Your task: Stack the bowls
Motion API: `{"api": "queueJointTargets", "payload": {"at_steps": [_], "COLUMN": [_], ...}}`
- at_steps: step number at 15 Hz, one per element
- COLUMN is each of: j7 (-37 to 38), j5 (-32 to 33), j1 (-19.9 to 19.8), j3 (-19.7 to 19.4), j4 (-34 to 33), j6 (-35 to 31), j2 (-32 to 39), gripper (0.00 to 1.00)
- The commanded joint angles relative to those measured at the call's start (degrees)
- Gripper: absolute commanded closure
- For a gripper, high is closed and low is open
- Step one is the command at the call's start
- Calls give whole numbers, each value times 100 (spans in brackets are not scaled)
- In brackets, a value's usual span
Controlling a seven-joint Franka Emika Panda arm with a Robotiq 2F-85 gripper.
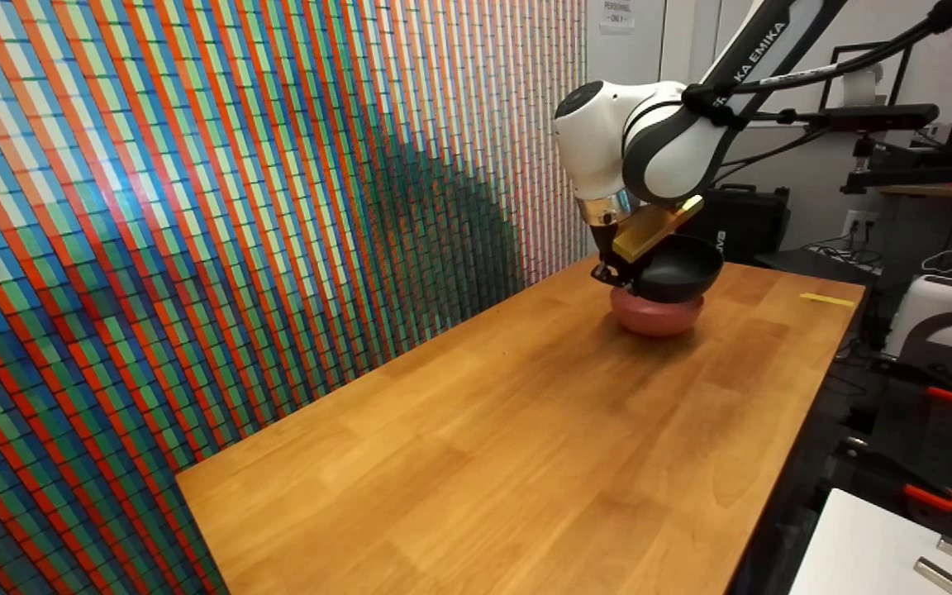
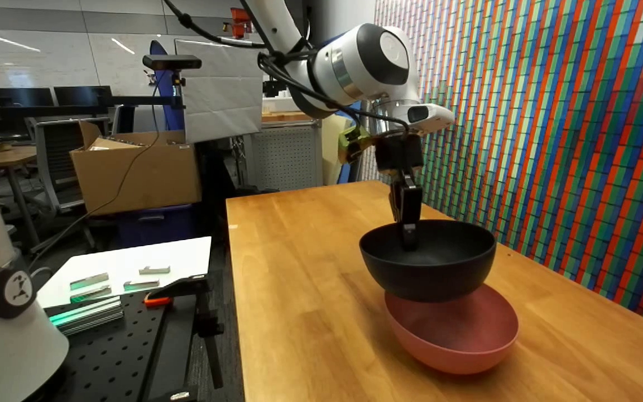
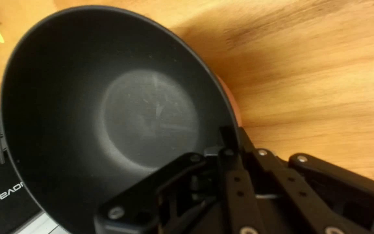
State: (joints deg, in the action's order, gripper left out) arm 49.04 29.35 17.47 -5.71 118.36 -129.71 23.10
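Wrist view: gripper (image 3: 238, 139) at bottom right, its two fingers pinching the rim of the black bowl (image 3: 148, 120) (one inside, one outside). Bowl fills most of the left half, mouth up, tilted a bit. Sliver of pink bowl (image 3: 232, 101) shows past its edge, right of centre. In an exterior view, pink bowl sits mouth up on the wooden table (image 2: 293, 290), lower right; black bowl is held above, covering its upper-left part (can't tell if they touch). In both exterior views the pair is right of centre. Patterned wall (image 1: 195, 165) covers the left in an exterior view; yellow tape (image 1: 827, 299) on table, right side.
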Motion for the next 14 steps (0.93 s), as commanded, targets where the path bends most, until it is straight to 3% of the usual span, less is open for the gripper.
{"api": "queueJointTargets", "payload": {"at_steps": [1, 7, 14], "j7": [335, 389, -169], "j5": [307, 147, -714], "j1": [-148, -380, -610], "j3": [-90, -38, 195], "j4": [120, -73, -508], "j6": [-22, -64, -51], "j2": [-142, 82, 469], "gripper": [97, 97, 97]}}
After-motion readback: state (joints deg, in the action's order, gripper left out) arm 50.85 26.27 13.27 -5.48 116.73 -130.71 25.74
